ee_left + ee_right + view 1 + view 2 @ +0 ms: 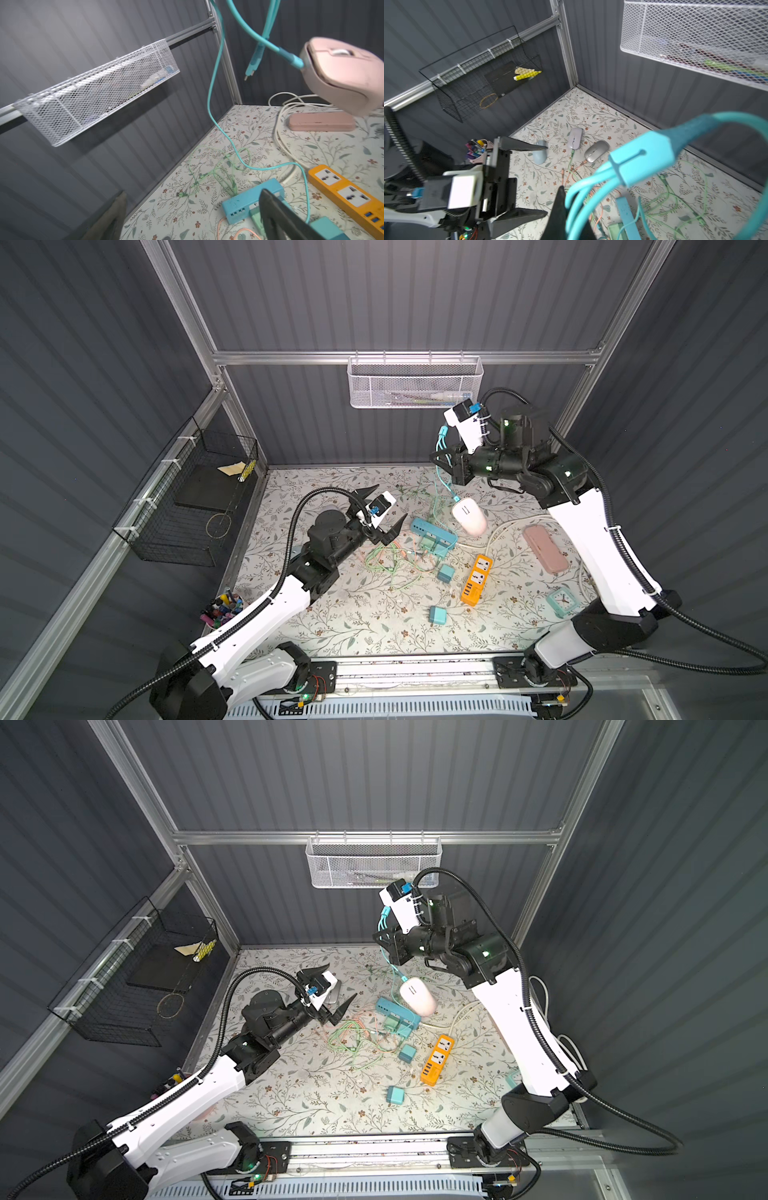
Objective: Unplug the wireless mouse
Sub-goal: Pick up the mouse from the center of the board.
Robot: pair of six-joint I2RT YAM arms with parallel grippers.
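Clamped on the teal multi-headed charging cable (641, 158), the right tool (439, 458) is dangling the pale pink oval mouse (469, 516) plug-end up, right of the wide-open left tool (388, 502).

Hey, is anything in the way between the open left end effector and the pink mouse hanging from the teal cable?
No solid object. Only the teal cable and its loose plug ends hang between the left end effector and the pink mouse; the blue power strip lies lower, on the table.
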